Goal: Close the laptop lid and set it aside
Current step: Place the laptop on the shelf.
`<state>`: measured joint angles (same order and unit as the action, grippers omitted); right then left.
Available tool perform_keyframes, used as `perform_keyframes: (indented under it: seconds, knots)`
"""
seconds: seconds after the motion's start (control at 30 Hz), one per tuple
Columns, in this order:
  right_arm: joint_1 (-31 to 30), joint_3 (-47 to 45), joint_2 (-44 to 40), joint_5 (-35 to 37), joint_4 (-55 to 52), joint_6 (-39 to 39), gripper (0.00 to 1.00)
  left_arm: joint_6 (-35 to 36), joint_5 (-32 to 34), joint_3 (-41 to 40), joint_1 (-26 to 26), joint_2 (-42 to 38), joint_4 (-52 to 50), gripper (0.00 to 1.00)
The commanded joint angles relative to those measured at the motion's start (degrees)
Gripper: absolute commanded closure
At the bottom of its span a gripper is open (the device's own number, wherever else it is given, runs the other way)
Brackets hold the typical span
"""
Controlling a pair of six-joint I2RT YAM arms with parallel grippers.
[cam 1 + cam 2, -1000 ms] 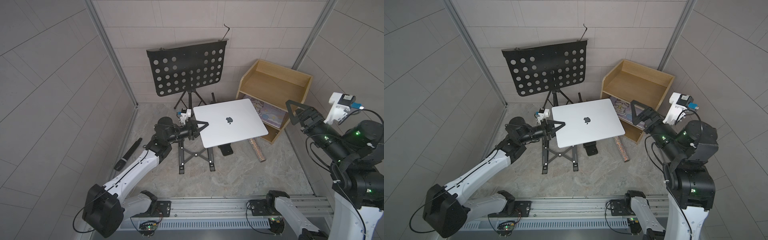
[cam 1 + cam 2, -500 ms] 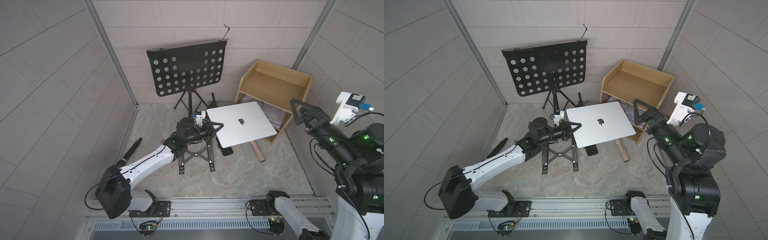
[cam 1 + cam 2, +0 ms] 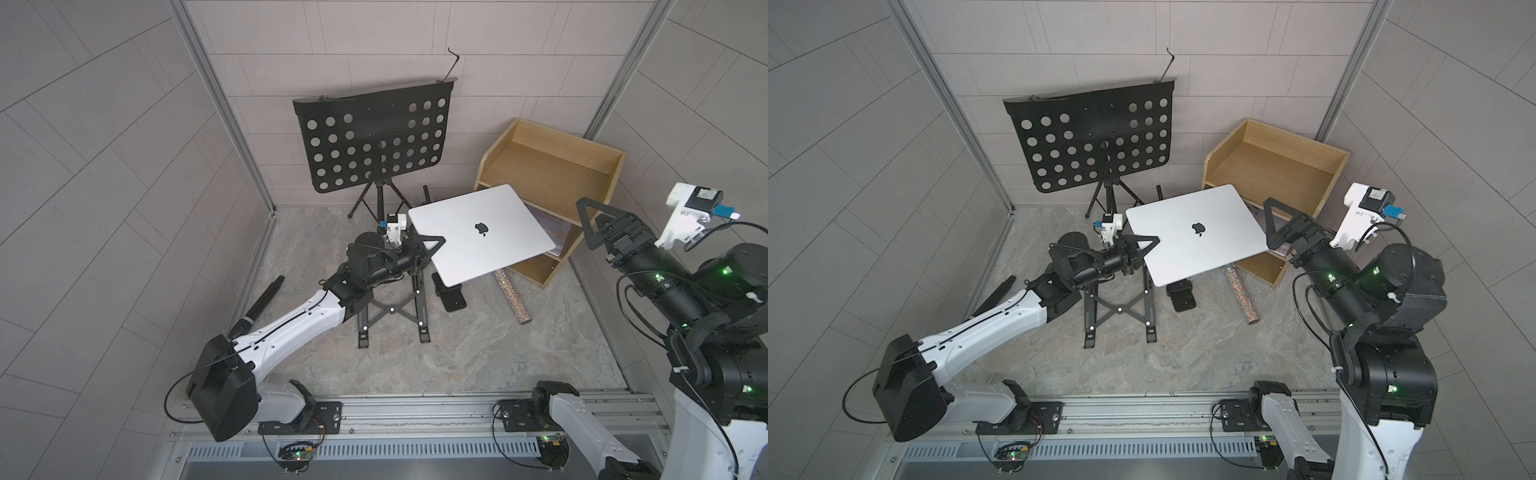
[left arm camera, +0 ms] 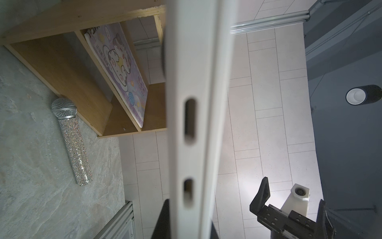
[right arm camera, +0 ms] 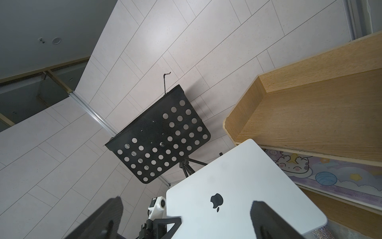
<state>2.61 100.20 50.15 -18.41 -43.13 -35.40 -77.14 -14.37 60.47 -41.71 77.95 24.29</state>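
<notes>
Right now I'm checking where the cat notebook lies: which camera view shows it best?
The left wrist view: nearly the whole notebook cover shows, inside the wooden shelf unit. The right wrist view shows a strip of it; in both top views only a sliver peeks out beside the laptop.

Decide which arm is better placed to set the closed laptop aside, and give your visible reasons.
Left. The left claw is shut on an edge of the laptop, holding it in the air. The right claw hangs open near the wooden shelf, touching nothing.
</notes>
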Motion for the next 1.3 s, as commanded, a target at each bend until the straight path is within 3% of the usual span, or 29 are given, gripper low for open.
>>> perform_keyframes:
  seconds: [0.0, 0.53, 0.77, 1.07, 1.27]
  knots:
    - [-0.3, 0.8, 0.2, -0.1, 2.0, -0.1, 0.00, 0.9, 2.8, 7.0, -2.1, 1.3, 11.9, 1.00]
    - [-0.7, 3.3, 0.7, -0.4, 1.9, -0.8, 0.00, 2.5, 18.5, 21.4, -7.6, 16.4, 10.3, 1.00]
    - [-1.3, 3.3, 1.0, -0.2, 1.8, -1.0, 0.00, 1.0, 27.9, 27.2, -10.2, 22.1, 9.3, 1.00]
    - [-2.3, 5.3, 1.6, 0.2, 1.6, -0.7, 0.00, 3.8, 41.3, 39.1, -17.0, 30.9, 6.8, 1.00]
    - [-4.0, 8.8, 2.1, 4.5, -1.9, 3.2, 0.00, 2.7, 48.9, 45.5, -18.8, 35.5, 5.2, 1.00]
